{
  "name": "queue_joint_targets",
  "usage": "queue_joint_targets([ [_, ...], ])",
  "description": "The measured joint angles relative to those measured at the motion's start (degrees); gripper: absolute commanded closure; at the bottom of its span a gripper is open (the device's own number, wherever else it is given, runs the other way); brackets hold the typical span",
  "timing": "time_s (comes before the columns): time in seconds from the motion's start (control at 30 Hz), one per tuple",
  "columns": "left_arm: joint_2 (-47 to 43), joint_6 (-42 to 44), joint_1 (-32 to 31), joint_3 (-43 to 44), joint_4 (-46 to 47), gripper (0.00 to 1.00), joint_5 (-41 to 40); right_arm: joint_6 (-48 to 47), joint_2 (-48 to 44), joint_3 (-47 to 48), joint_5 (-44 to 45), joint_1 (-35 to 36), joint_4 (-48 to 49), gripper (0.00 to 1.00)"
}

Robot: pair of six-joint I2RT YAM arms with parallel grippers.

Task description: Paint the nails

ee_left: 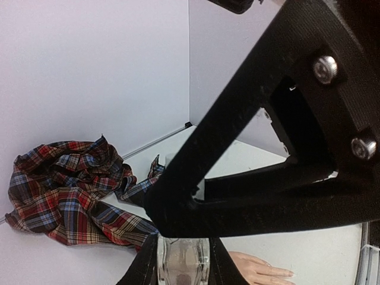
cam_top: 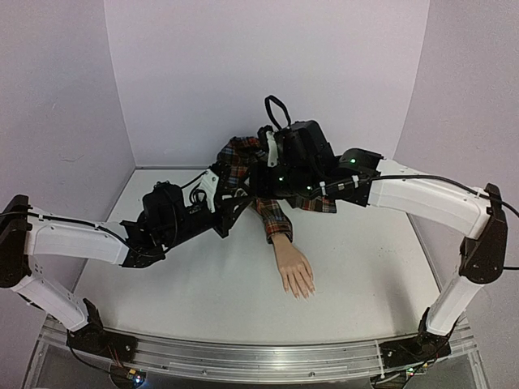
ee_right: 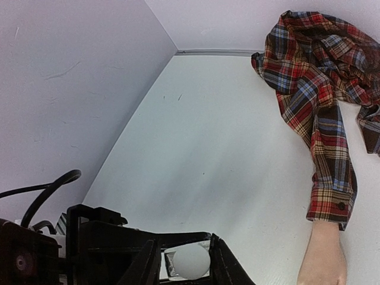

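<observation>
The pale mannequin hand lies palm down on the table and extends from a red-blue plaid sleeve. Its nails at the fingertips are too small to make out. My left gripper is shut on a small clear glass bottle. My right gripper is shut on the bottle's round white cap. The two grippers meet above the table, behind the hand and over the sleeve. The hand also shows in the left wrist view and in the right wrist view.
The bunched plaid shirt lies at the back of the white table, against the rear wall. Pale walls enclose the table on the left, back and right. A metal rail runs along the near edge.
</observation>
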Motion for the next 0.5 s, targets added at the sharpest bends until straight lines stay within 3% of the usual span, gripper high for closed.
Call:
queue_joint_targets([
  [0.13,-0.32,-0.21,-0.01,-0.02,-0.07,1.00,0.06,-0.74,0.05,0.00,0.63,-0.07,-0.47,1.00],
  [0.3,-2.11,-2.37,1.27,-1.22,-0.82,1.00,5.22,-7.12,-0.31,-0.52,-3.02,-0.27,-0.10,1.00],
  [0.37,-3.59,-5.60,3.99,-2.87,-0.29,1.00,13.80,-13.70,-1.75,-2.87,-9.96,-1.09,1.52,1.00],
  [0.5,-4.14,-14.96,9.75,-4.68,3.97,1.00,39.28,-25.99,-5.63,-7.99,-26.20,-2.94,4.21,1.00],
])
